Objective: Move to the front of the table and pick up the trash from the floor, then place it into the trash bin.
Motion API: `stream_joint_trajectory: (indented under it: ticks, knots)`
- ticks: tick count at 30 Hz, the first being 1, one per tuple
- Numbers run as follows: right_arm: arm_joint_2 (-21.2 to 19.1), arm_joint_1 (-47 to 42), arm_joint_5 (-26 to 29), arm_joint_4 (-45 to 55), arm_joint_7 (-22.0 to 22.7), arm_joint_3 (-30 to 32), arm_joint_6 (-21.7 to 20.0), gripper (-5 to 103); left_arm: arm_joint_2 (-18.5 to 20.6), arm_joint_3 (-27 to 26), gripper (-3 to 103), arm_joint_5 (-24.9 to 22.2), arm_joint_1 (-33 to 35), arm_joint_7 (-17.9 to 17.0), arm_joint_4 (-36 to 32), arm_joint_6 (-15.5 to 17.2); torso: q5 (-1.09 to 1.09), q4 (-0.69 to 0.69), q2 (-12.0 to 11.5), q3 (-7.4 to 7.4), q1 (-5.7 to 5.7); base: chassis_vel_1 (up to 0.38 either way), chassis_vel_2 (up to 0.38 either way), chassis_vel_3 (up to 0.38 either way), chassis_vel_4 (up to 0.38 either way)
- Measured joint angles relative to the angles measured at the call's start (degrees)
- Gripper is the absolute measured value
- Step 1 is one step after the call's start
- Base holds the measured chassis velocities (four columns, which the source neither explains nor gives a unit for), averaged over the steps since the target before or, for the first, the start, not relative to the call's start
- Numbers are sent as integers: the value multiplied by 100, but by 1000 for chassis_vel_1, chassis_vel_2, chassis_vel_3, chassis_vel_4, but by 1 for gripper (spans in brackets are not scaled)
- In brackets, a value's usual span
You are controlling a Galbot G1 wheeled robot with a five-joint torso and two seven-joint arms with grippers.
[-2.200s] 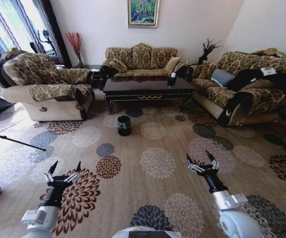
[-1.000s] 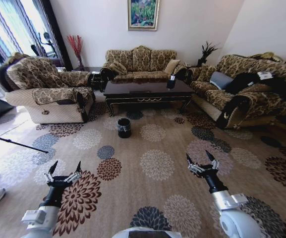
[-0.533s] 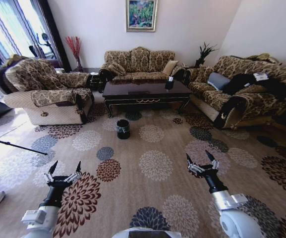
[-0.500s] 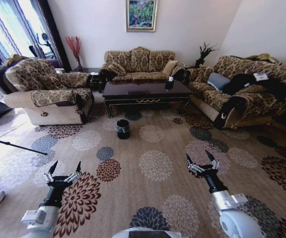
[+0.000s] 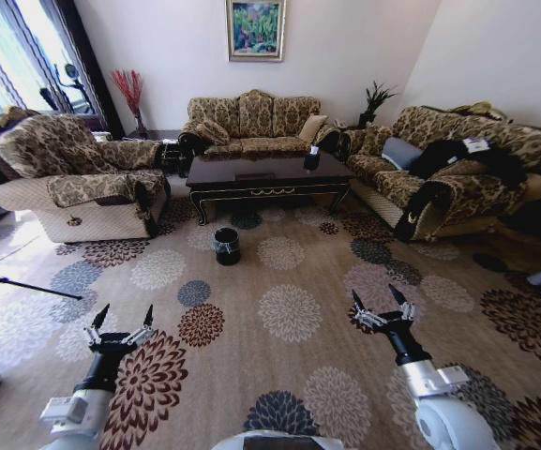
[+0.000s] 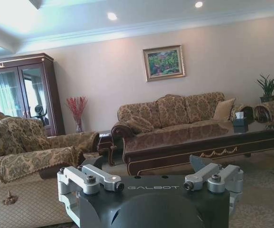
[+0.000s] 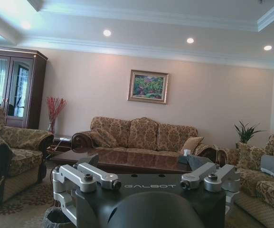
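Ahead across the flower-medallion carpet: one dark coffee table, long axis crosswise, and one black trash bin just before its front, left of centre, nearer the left gripper than the right gripper; both held low, well apart from bin, fingers spread, empty. Trash scraps too small to tell, uncounted

Dark coffee table far, w/ gold trim; black trash bin upright on floral carpet, just in front, left.
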Motion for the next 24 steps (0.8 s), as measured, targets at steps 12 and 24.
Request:
stream_joint_trajectory:
  ticks: [12,24]
  knots:
    - [0,0,0,0,0,0,0,100,0,0,100,0,0,0,0,0,0,2,261,137,120,0,0,0,0]
    - [0,0,0,0,0,0,0,100,0,0,100,0,0,0,0,0,0,0,248,132,116,0,0,0,0]
